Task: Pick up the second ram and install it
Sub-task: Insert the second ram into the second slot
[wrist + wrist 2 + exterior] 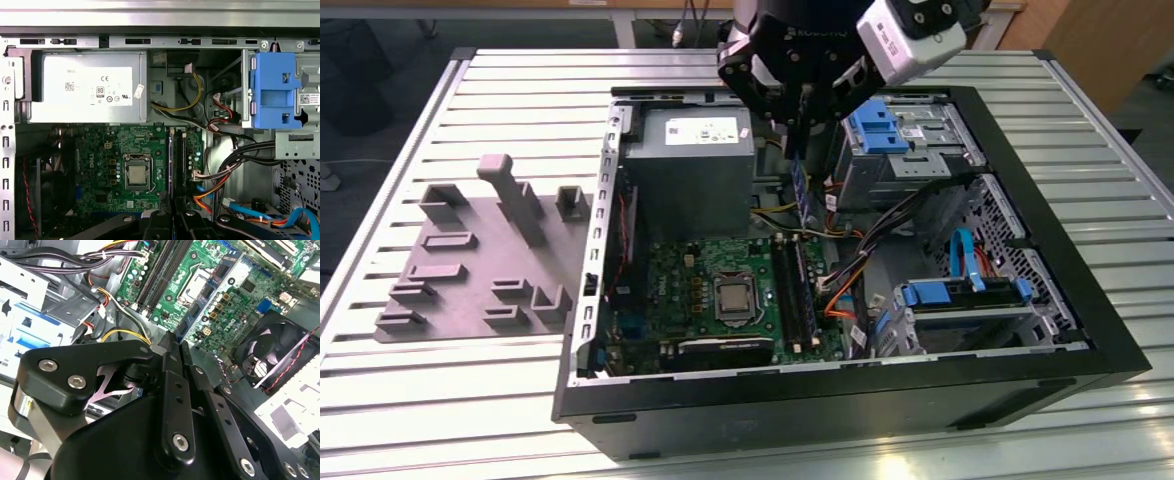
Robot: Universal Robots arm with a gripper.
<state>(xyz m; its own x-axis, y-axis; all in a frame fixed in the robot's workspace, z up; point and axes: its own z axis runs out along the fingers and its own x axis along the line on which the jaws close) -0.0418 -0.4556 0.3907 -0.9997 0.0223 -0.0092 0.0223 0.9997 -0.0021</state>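
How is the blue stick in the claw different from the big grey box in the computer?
The second ram is a thin, flat blue stick; the power supply is a thick grey box with a white label. The ram is far smaller than the power supply. The ram hangs on end, gripped by the claw; the power supply sits in the case. Both are straight-edged.

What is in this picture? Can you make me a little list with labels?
holder: gripper, shut on the second ram
second ram: thin blue stick, hanging on edge over the motherboard
motherboard: green, lying flat inside the computer case
computer case: black, side open, on the slatted table
power supply: grey box in the case
grey holder tray: on the exterior view's left
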